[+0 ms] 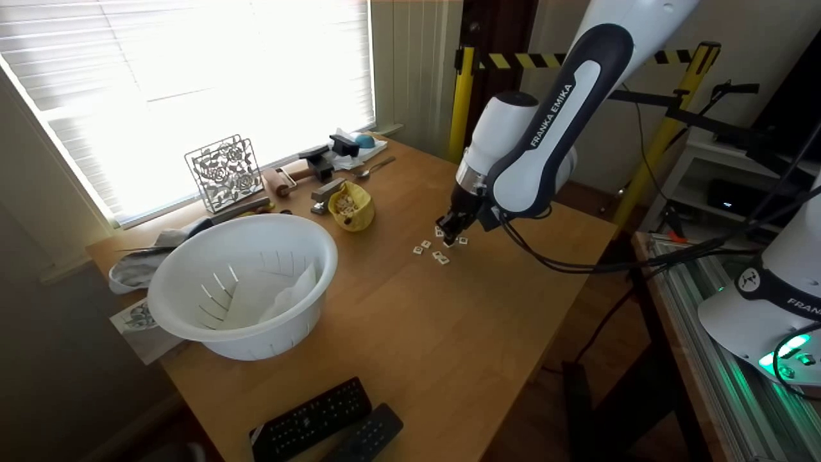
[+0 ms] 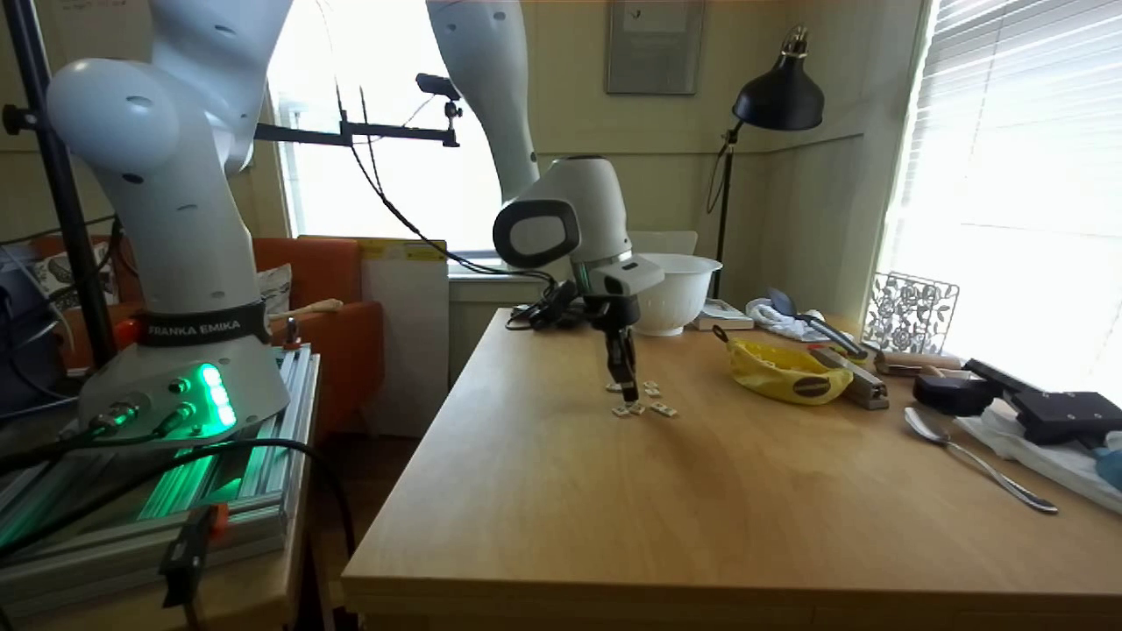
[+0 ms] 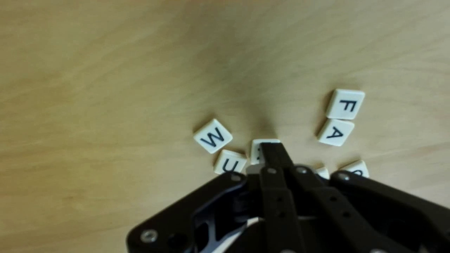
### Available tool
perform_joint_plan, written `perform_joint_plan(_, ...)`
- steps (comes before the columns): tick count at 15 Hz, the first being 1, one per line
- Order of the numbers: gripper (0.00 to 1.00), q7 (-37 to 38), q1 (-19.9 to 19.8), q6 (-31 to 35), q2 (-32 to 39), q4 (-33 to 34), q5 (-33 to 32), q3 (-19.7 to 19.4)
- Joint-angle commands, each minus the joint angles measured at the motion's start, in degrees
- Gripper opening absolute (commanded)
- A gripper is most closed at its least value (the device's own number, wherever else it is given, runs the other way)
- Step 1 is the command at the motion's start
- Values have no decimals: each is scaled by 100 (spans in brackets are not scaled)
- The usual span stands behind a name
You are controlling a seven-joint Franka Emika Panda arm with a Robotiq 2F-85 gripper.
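Jaws stand pressed together, pointing down toward the table (image 1: 391, 333), and partly cover a white letter tile (image 3: 256, 151) in the wrist view; whether they touch it I cannot tell. Just beside that tile lies the U tile (image 3: 230, 162), with the W tile (image 3: 213, 136) close by. Across from these, past the jaws, the F tile (image 3: 346, 104) and the A tile (image 3: 336, 132) touch each other, while a round-lettered tile (image 3: 357, 168) and one more tile (image 3: 322, 173) show only in part from behind the jaws. The whole group lies loosely scattered, nearer the table's robot-side edge than its window-side edge.

Toward the window-side edge sits a yellow pouch (image 2: 780, 370), open at the top, with small pale pieces (image 1: 346, 205) inside. Closer to that edge lies a spoon (image 2: 929, 428), and a metal rack (image 1: 221, 173) with a rose pattern stands along it. Well apart from the tiles, near one end edge of the table, stands a big white bowl (image 1: 263, 346) with slits in its wall. A large black remote (image 1: 314, 420) and a narrower remote (image 1: 372, 433) lie at the same end. Beyond the robot-side edge, the robot base (image 2: 184, 377) shows green lights.
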Motion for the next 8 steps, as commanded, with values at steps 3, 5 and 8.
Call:
perform_joint_plan(3, 0, 235, -51, 16, 287, 256, 357, 160)
perform_joint_plan(5, 0, 312, -20, 1, 308, 294, 427, 173)
perform_joint_plan(8, 0, 411, 15, -4, 343, 347, 489, 197)
